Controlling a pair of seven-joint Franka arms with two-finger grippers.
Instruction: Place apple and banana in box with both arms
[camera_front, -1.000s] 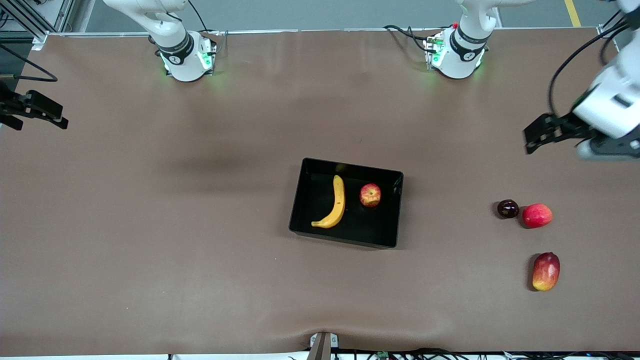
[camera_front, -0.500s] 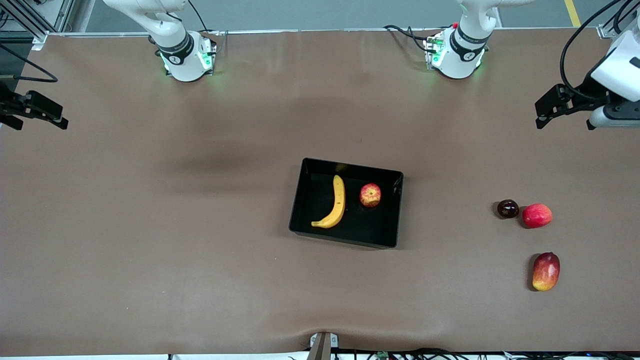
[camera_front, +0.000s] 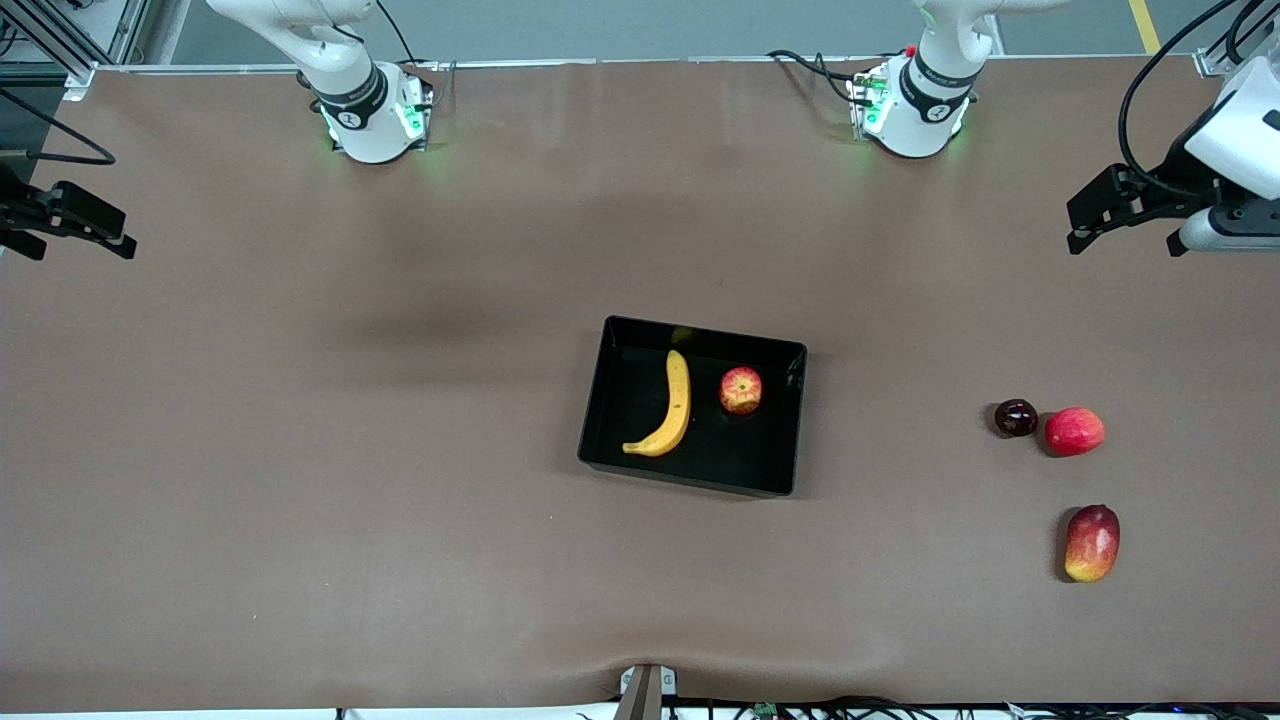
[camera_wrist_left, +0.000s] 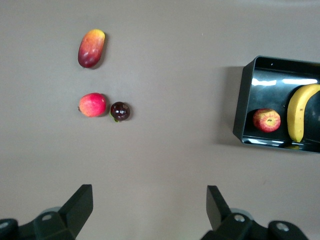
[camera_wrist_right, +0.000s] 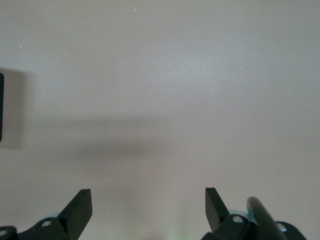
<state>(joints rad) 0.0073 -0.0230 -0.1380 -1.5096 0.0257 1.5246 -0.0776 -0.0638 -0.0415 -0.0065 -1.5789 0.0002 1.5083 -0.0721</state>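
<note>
The black box (camera_front: 600, 400) sits mid-table. The yellow banana (camera_front: 672, 408) and the red-yellow apple (camera_front: 740, 390) lie side by side in it. The left wrist view also shows the box (camera_wrist_left: 242, 110), the apple (camera_wrist_left: 266, 120) and the banana (camera_wrist_left: 298, 116). My left gripper (camera_front: 1085, 215) is open and empty, up over the left arm's end of the table; it shows in its own view (camera_wrist_left: 149, 204) over bare table. My right gripper (camera_front: 105, 225) is open and empty over the right arm's end of the table, and also shows in its own view (camera_wrist_right: 148, 206).
Three loose fruits lie toward the left arm's end: a dark round fruit (camera_front: 1015, 417) beside a pinkish-red round fruit (camera_front: 1074, 431), and a red-yellow mango (camera_front: 1092, 542) nearer the front camera. They show in the left wrist view too, with the mango (camera_wrist_left: 91, 48) apart.
My left gripper has pulled away from the table's middle toward the left arm's end and the robots' side, then settled. The right arm has not moved. The fruits in the box are still.
</note>
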